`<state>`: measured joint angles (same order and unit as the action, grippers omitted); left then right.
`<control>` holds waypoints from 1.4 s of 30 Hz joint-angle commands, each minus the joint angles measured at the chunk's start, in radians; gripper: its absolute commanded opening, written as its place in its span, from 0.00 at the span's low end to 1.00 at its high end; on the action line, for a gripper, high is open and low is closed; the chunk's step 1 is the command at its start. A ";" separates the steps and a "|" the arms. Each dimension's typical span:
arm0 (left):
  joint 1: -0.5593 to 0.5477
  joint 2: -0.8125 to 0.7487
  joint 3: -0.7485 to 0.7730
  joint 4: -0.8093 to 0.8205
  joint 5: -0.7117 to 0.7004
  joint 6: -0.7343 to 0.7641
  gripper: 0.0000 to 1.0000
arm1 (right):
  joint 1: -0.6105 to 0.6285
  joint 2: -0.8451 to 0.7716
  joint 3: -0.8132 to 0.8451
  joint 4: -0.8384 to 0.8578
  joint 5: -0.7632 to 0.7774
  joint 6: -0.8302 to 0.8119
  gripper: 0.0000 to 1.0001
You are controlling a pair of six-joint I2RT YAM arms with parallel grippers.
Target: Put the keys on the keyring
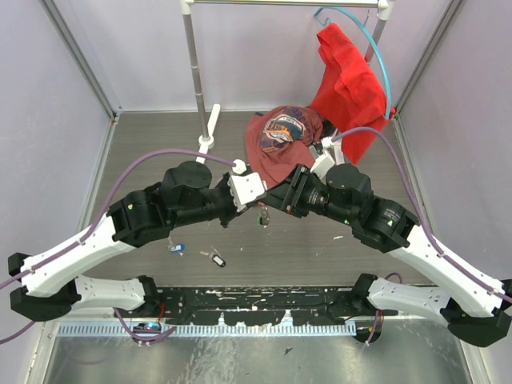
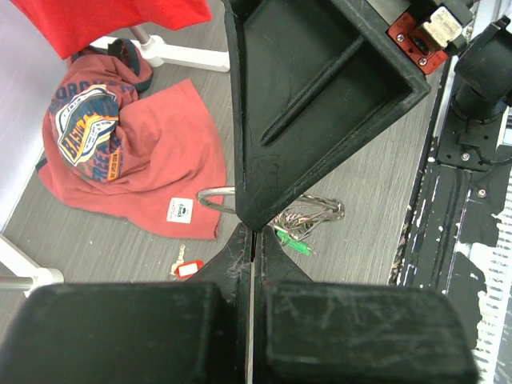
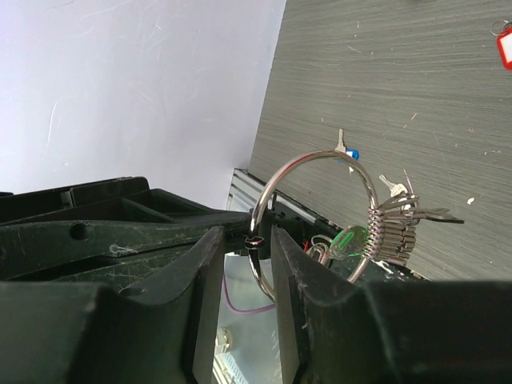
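Silver keyring (image 3: 320, 154) is pinched by the closed left end effector (image 2: 252, 234), while the right end effector (image 3: 246, 234) straddles it, slightly apart.

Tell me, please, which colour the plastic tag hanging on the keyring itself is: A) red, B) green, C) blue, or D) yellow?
B: in the right wrist view, the tag hanging on the keyring beside the bunched keys is bright green. The red-tagged key and the blue-tagged key lie loose on the table.
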<state>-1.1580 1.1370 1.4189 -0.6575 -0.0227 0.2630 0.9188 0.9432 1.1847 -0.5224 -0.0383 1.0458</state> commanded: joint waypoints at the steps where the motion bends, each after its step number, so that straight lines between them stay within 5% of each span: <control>1: -0.007 -0.001 0.045 0.015 0.011 0.015 0.00 | 0.000 -0.004 0.004 0.053 -0.007 0.015 0.35; 13: -0.013 -0.007 0.032 0.032 -0.008 0.013 0.00 | 0.000 -0.003 -0.002 0.061 0.004 0.023 0.25; 18: -0.012 -0.008 0.028 0.038 -0.009 0.013 0.00 | 0.000 -0.010 -0.012 0.059 0.019 0.028 0.03; 22: -0.012 -0.009 0.026 0.038 -0.009 0.009 0.00 | 0.000 -0.022 -0.016 0.057 0.038 0.028 0.01; 30: -0.012 -0.042 -0.008 0.065 -0.013 -0.022 0.40 | 0.000 -0.044 0.000 0.044 0.091 0.017 0.00; 42: -0.012 -0.135 -0.126 0.086 -0.101 -0.114 0.45 | 0.001 -0.035 0.058 -0.020 0.182 -0.029 0.01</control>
<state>-1.1679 1.0180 1.3190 -0.6037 -0.0883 0.1928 0.9188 0.9150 1.1736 -0.5682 0.0959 1.0431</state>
